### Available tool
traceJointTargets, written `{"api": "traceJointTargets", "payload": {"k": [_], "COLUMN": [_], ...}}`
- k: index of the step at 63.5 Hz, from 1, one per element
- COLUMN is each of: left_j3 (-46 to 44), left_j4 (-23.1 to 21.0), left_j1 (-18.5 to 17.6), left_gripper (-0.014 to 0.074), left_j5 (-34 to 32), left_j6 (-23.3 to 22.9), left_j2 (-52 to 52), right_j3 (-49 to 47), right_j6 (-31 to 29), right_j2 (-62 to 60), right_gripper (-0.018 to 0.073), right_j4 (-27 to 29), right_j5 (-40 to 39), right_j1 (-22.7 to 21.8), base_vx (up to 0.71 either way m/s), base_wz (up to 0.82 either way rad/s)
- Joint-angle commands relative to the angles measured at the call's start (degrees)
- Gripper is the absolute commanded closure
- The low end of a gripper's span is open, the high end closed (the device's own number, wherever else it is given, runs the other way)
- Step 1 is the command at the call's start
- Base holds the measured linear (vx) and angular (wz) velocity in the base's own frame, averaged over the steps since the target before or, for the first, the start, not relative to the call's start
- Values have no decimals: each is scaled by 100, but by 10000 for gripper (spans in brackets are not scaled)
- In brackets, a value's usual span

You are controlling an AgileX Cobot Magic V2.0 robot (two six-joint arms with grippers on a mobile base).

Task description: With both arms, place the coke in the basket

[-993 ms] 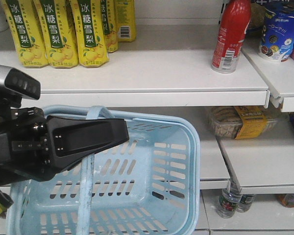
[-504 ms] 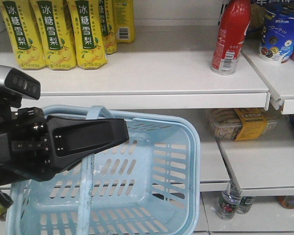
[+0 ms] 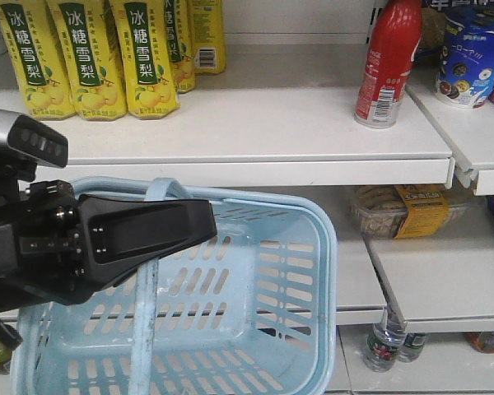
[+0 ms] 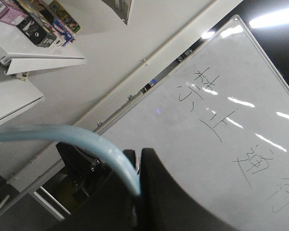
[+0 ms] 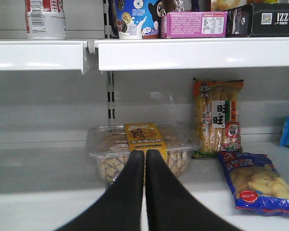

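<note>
Two tiers of white shelving [image 3: 272,123] fill the front view, with a third tier partly visible at the bottom.

The basket [image 3: 328,247], light blue with slotted sides, sits low in front of the shelving, below the top tier. Nothing is seen inside it. Its handle [image 3: 144,313] runs front to back across the opening.

The left gripper [image 3: 202,224], a black wedge with a black camera block [image 3: 25,136] above it, reaches in from the left over the basket. In the left wrist view the blue handle curves down into the narrow gap between the two black fingers, which are clamped on it.

The right gripper [image 5: 145,156] shows only in its own wrist view. Its fingers are pressed together with nothing between them, and it is level with the middle shelf, pointing at a clear tray of biscuits [image 5: 142,144] with a yellow label.

A row of yellow drink bottles [image 3: 144,58] stands at the left of the top shelf.

The coke [image 3: 387,62] stands upright at the right end of the top shelf, near the seam with the next shelf section. It is well apart from both grippers and from the basket, with a blue tub [image 3: 473,53] just beside it to the right.

Small bottles [image 3: 384,341] stand on the lowest tier.
</note>
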Motion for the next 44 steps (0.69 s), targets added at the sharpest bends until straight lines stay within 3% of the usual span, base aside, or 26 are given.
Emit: {"api": "traceJointTargets", "payload": {"k": [1,44], "left_j3": [-140,-140], "left_j4": [-475,-475], "left_j1": [-30,-30], "left_gripper": [603,603], "left_j5": [-1013,-1013], "left_j6": [60,60], "left_j2": [-130,-130], "right_j3": [37,37], "right_j6": [-41,-41], "right_j2": [-74,-74], "right_gripper": [564,564], "right_j4": [-41,-41], "right_j5": [-418,-418], "right_j1": [-27,-27], "base_vx": [1,1], "base_wz": [0,0]}}
